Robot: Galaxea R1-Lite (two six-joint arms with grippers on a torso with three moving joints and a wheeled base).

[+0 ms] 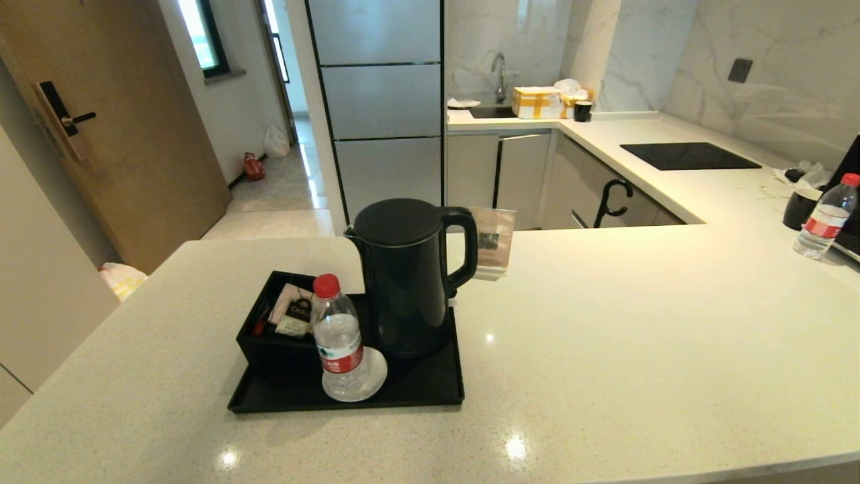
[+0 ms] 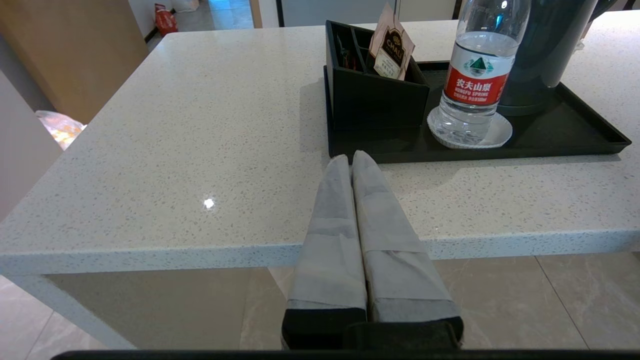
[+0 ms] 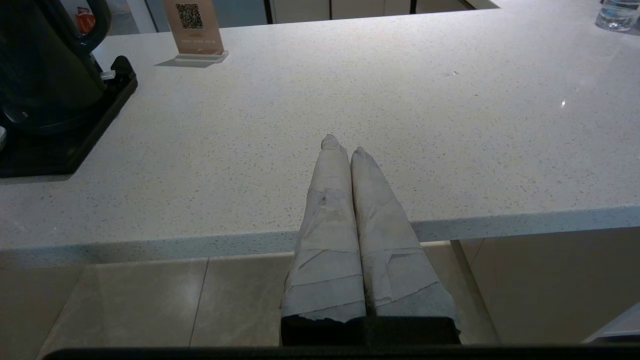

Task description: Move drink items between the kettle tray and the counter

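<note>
A flat black kettle tray (image 1: 430,393) (image 2: 595,137) lies on the pale speckled counter (image 1: 605,323). On it stand the tall black kettle (image 1: 406,275) (image 2: 545,50) (image 3: 45,65) and a clear water bottle with red cap and label (image 1: 338,339) (image 2: 477,75), the bottle on a round white coaster (image 1: 376,373). A second like bottle (image 1: 825,216) stands on the counter at the far right. My left gripper (image 2: 351,159) is shut and empty, held off the counter's near edge short of the tray. My right gripper (image 3: 344,146) is shut and empty, to the tray's right. Neither gripper shows in the head view.
A black square box with tea sachets (image 1: 279,319) (image 2: 372,85) sits on the tray's left part. A QR card stand (image 1: 492,249) (image 3: 192,30) stands behind the kettle. A black mug (image 1: 799,208) and black hob panel (image 1: 685,156) lie far right.
</note>
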